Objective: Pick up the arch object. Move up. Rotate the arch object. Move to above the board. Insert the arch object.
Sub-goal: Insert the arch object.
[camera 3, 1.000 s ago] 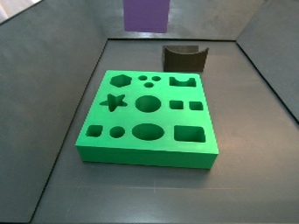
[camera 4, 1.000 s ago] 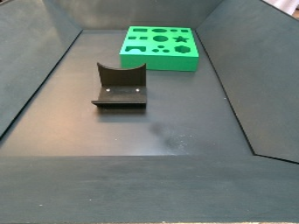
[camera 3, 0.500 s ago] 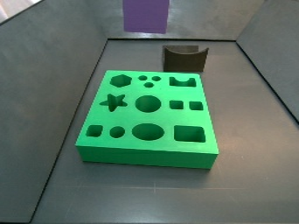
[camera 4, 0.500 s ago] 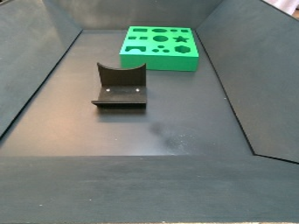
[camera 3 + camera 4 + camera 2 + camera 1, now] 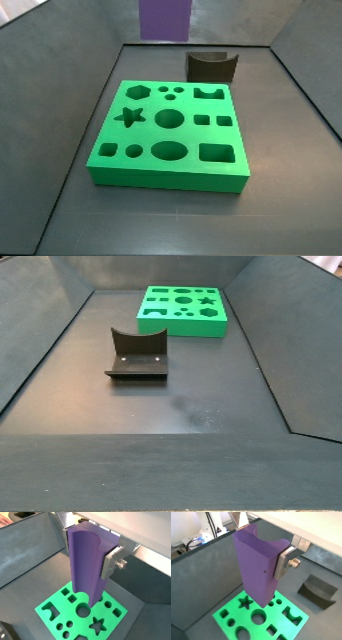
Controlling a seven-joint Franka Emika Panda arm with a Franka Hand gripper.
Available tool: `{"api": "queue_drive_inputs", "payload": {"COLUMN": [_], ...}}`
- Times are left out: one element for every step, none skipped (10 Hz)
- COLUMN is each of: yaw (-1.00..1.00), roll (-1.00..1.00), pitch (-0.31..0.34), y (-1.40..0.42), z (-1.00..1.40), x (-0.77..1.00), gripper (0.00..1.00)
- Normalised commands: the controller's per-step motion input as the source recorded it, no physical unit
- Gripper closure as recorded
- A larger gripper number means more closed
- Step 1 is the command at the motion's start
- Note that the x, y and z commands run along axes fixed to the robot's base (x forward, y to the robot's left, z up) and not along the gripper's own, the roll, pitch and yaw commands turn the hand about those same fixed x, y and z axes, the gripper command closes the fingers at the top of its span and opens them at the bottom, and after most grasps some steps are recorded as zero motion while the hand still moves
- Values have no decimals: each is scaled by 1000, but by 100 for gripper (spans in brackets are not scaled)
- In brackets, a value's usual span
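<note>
The arch object hangs high in the air, a long purple block held lengthwise down, with its lower end over the board in both wrist views. The gripper is clamped on it: one silver finger presses flat against its side, the opposite one showing at the block's other side. In a side view only the purple tip pokes in at the upper edge, well above the green slab (the gripper itself is out of that shot). The fixture sits apart on the floor, well clear.

The job now, by my reading, is positioning above the board. Do it well by keeping the block plumb, lining its end squarely over the arch-shaped cut-out, matching orientation before any descent, and holding grip pressure firm so it doesn't swing or slip.
</note>
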Motion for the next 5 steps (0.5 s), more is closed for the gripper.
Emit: {"api": "queue_drive_inputs", "payload": {"yaw": [0, 0, 0, -80, -129], "roll": [76, 16, 0, 0, 0], "pitch": [-11, 0, 9, 31, 23], "y": [600, 671, 709, 434, 337], "z": [-663, -766, -883, -1000, -1000], "x": [926, 1000, 1000, 1000, 1000], "gripper": [100, 100, 100, 100, 100]}}
